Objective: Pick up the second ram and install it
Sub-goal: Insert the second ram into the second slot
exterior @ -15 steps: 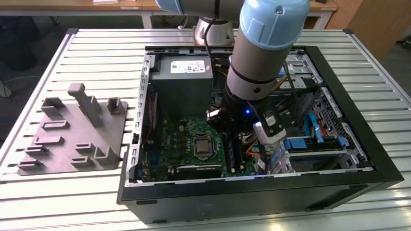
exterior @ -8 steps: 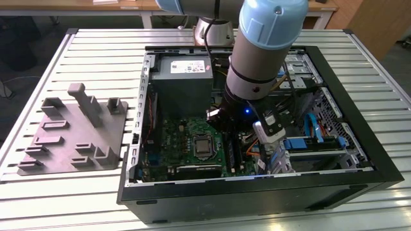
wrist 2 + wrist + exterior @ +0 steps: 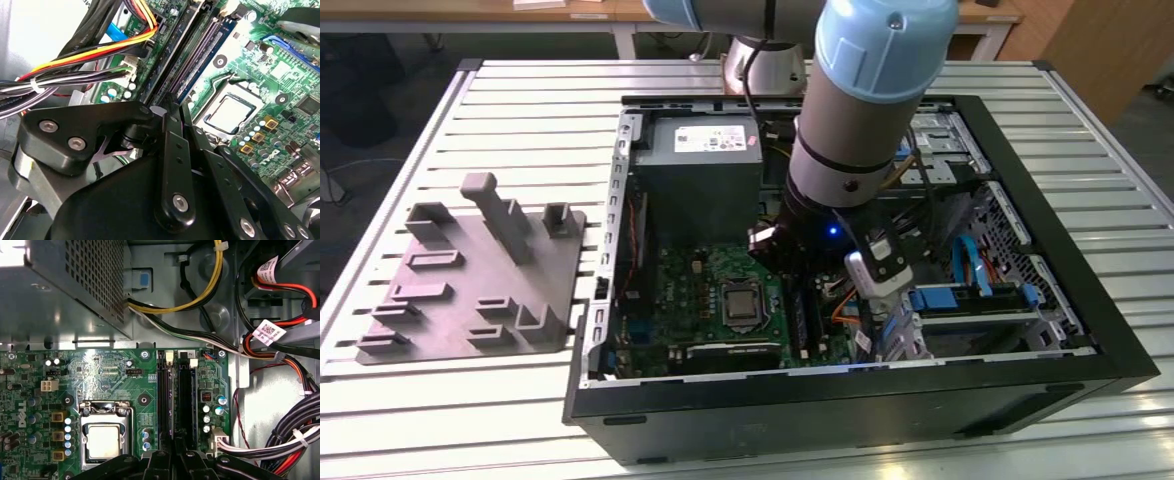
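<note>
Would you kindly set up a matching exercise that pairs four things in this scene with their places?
Things:
1. fixture
2. processor
3. gripper
4. yellow cable

Places:
A. just above the memory slots
B. curving across the case's bare metal wall
C. on the slatted table, outside the case
D. in its socket on the green board

Pairs: 1-C, 2-D, 3-A, 4-B
</note>
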Robot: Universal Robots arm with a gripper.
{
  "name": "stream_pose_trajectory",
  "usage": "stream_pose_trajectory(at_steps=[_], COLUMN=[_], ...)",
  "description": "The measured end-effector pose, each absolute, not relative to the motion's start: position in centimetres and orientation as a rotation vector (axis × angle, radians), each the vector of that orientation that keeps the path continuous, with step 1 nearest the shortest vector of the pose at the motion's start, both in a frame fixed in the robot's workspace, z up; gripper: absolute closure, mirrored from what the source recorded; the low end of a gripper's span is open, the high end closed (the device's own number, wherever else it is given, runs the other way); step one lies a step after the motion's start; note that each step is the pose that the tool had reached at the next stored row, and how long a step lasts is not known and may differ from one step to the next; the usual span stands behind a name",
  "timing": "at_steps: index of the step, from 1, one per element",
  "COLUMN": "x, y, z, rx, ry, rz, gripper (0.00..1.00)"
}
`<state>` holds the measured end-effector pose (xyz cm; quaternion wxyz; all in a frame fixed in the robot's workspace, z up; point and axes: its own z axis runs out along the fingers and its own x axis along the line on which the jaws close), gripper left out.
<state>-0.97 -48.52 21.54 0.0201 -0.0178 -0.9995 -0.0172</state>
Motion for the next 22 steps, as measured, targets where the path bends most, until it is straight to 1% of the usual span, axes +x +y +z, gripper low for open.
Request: stream_pose_trajectory(at_steps=[11,22], x=[-1.13,-1.11], y=[-48.58,-48.56], z=[21.81,21.34], rx=[-0.054,-0.054], ry=[-3.105,-3.105], rz=[-0.053,-0.053], gripper=[0.86,0.86])
